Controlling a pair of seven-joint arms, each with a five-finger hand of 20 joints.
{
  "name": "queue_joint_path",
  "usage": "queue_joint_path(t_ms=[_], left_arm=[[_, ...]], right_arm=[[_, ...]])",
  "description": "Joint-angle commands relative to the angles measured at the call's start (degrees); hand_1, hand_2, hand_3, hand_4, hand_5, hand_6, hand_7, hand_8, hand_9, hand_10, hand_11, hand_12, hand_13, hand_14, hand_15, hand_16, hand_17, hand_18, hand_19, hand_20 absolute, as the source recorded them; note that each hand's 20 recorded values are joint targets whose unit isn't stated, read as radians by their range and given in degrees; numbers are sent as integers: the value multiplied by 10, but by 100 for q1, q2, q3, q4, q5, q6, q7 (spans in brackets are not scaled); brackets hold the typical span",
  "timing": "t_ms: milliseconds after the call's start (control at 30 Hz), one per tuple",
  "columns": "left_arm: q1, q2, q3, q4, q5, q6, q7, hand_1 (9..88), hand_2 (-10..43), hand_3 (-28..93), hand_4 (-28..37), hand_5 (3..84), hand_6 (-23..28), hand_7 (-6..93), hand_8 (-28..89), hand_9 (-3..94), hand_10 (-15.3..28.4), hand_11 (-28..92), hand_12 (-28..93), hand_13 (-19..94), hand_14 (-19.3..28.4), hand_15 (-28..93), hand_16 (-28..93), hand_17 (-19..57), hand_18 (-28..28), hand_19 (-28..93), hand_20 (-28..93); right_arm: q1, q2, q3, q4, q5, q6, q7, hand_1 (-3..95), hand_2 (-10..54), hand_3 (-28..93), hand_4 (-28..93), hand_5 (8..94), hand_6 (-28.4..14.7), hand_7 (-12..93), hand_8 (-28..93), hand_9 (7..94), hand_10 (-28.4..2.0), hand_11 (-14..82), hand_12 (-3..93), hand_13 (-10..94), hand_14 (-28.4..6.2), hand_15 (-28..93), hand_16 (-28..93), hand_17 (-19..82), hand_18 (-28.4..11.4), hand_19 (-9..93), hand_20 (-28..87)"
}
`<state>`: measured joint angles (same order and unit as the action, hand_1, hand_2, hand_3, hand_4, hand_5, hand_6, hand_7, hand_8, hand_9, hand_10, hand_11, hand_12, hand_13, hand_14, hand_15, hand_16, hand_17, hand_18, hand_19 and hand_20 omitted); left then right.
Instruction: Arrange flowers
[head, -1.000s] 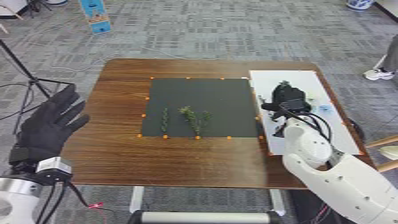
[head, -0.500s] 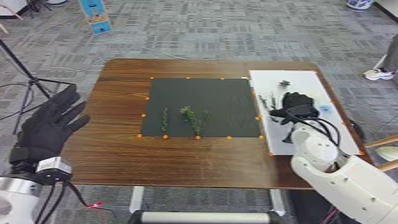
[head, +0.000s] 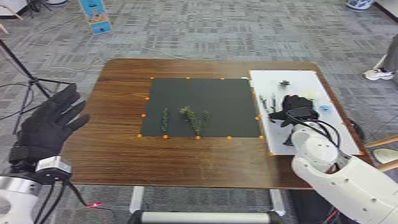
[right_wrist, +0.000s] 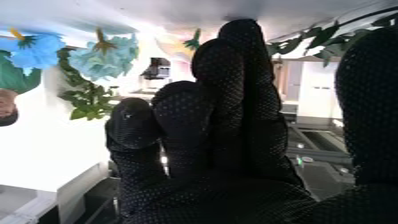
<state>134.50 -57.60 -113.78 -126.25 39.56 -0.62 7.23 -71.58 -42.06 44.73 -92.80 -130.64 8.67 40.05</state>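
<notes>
A: Where is the right hand (head: 298, 106)?

B: Over the white board (head: 306, 77), at the right of the head view; its fingers are mostly curled, with the thumb apart and nothing seen in its hold.

A: And the left hand (head: 46, 127)?

B: Raised beside the brown table (head: 204, 162), at the left of the frame; its fingers are straight and spread, its palm bare of any load.

A: The flowers?

B: A blue flower (head: 325, 108) lies on the board just beside the right hand; a yellow flower (head: 310, 94) is near it, toward the frame's upper right; a small dark clump (head: 284, 84), perhaps a flower, sits by the board's far end; thin sprigs (head: 264, 102) lie near the board's left edge.

A: At centre frame?

B: A dark mat (head: 195, 89) with orange marks (head: 197, 137) around its border; three green stems (head: 189, 115) lie side by side on its lower part.

A: Up close?

B: The right wrist view shows a pale-blue flower (right_wrist: 104, 57) and green leaves (right_wrist: 84, 97) beyond the glove.
</notes>
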Motion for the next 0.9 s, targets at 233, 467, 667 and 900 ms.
queue_joint_path(t_ms=[233,467,667,900], left_arm=[[15,-20,-21,-5,-22,-41,-62,248,-95,641,-283,230,11,165,-92,178,80,108,192,133,111,105,64,-117,179,358,91],[29,-21,-28,-16,-22,-30,-44,249,-95,639,-283,230,11,167,-94,177,80,109,191,132,112,107,63,-118,179,359,91],[26,-25,-25,-16,-25,-7,-44,245,-95,643,-283,229,11,167,-94,178,80,110,190,133,112,109,61,-117,179,358,91],[48,-18,-47,-34,-27,24,-26,244,-95,643,-283,229,10,168,-94,178,81,110,188,133,113,112,60,-117,179,358,91]], right_arm=[[-83,-137,-38,-7,132,-6,-77,241,-95,715,-283,688,-23,412,-100,711,-133,534,370,670,-107,770,356,382,-210,932,517],[43,-269,-320,214,47,-442,-137,283,-95,690,-283,686,-22,411,-97,708,-132,533,373,670,-107,770,358,382,-210,932,521],[81,-341,-440,363,69,-532,-114,318,-95,694,-283,694,-8,437,-105,746,-121,537,369,698,-90,769,357,411,-206,932,534],[132,-376,-499,255,153,-788,-253,334,-95,731,-283,743,8,450,12,805,-104,545,371,753,-75,773,377,468,-204,932,599]])
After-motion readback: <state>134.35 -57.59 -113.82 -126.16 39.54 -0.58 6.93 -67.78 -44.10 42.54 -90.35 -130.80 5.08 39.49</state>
